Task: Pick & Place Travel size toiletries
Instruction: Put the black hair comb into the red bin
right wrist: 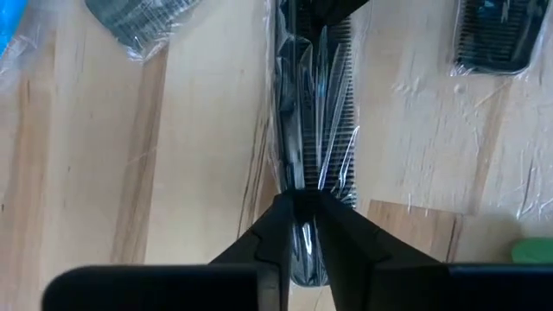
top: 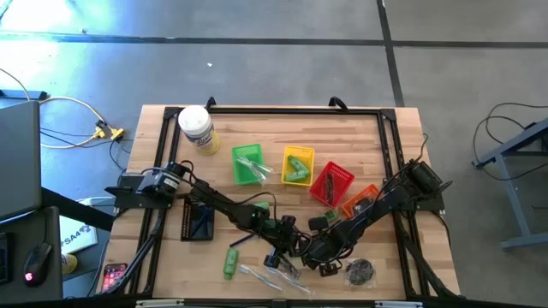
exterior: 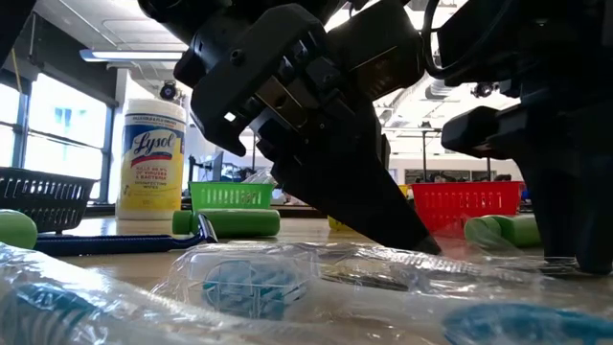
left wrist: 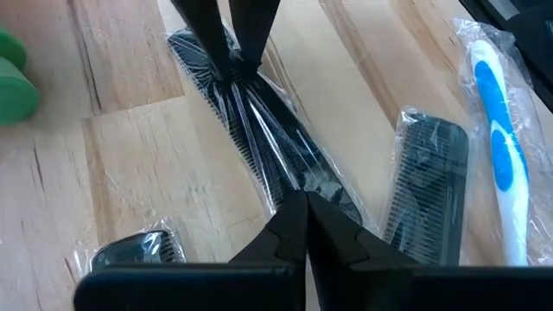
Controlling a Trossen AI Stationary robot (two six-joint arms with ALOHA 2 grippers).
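While the comb (right wrist: 313, 138) is lying wrapped on the desk (top: 171, 265), both grippers are pinching its ends, left (left wrist: 302, 203) and right (right wrist: 298, 200) fingers narrowing on wrapper, probably steadying for lift.

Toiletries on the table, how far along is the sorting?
Done: two green bottles sit in the yellow basket, clear packets in the green basket. In hand: the left gripper and right gripper both pinch one wrapped comb. Remaining: a loose green bottle, toothbrush, second comb and round pouch.
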